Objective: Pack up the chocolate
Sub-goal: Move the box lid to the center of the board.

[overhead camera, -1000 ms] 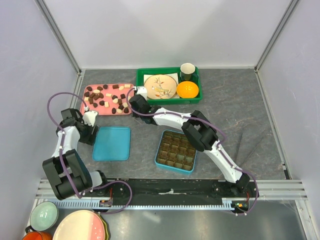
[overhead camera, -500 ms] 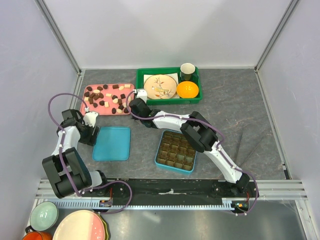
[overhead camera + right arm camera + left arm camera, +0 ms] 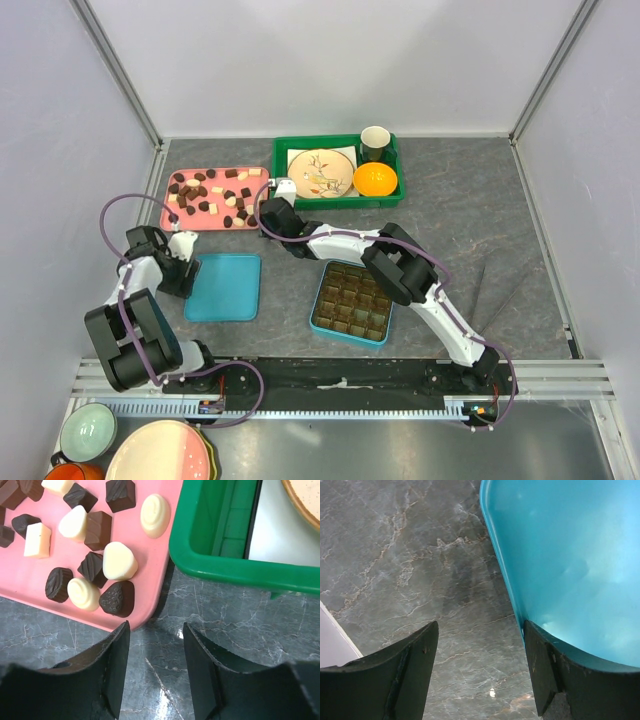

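Chocolate (image 3: 97, 530) in dark, milk and white bite-size pieces lies scattered loose on the pink tray (image 3: 256, 223) at the far left of the worktop (image 3: 470, 230). None of it is held.

Nearest the bases, the left arm folds back on itself, its wrist pointing down. The left claw (image 3: 480, 645) has its fingers spread wide with nothing between them. It straddles the left rim of the flat teal lid (image 3: 224, 287), one finger over bare worktop and the other over the lid.

To the right sits the teal box (image 3: 322, 292), its grid of compartments dark brown; whether they hold pieces is hard to make out.

The right arm stretches far forward and to the left across the box. The right claw (image 3: 152, 635) is parted and empty, low over the worktop just beside the tray's near right corner. From above, its fingers are hidden under the wrist.

Beyond, the green crate (image 3: 283, 170) holds a plate (image 3: 320, 172), an orange (image 3: 375, 180) bowl and a cup (image 3: 375, 142).
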`<action>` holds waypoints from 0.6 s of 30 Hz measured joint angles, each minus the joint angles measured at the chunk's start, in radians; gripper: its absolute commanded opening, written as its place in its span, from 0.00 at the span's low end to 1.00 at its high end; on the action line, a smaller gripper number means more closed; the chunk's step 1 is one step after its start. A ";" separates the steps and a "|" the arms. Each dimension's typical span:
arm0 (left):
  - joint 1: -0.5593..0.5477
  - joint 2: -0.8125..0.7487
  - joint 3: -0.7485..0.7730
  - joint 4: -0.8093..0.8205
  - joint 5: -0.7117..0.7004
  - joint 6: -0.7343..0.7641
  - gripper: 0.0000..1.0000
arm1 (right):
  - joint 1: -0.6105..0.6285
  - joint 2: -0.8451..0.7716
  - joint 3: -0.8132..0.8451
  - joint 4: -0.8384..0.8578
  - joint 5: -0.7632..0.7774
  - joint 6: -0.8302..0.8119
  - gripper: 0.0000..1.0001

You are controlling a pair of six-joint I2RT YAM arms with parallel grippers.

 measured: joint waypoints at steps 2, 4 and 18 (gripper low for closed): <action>0.008 0.002 0.000 0.006 0.000 0.003 0.76 | 0.001 0.000 0.006 -0.008 0.007 -0.002 0.55; 0.016 0.005 0.000 0.013 0.001 0.005 0.75 | 0.002 0.000 0.029 -0.029 0.015 -0.006 0.55; 0.142 0.010 0.002 0.042 0.002 0.090 0.76 | 0.004 0.128 0.278 -0.158 0.062 -0.023 0.54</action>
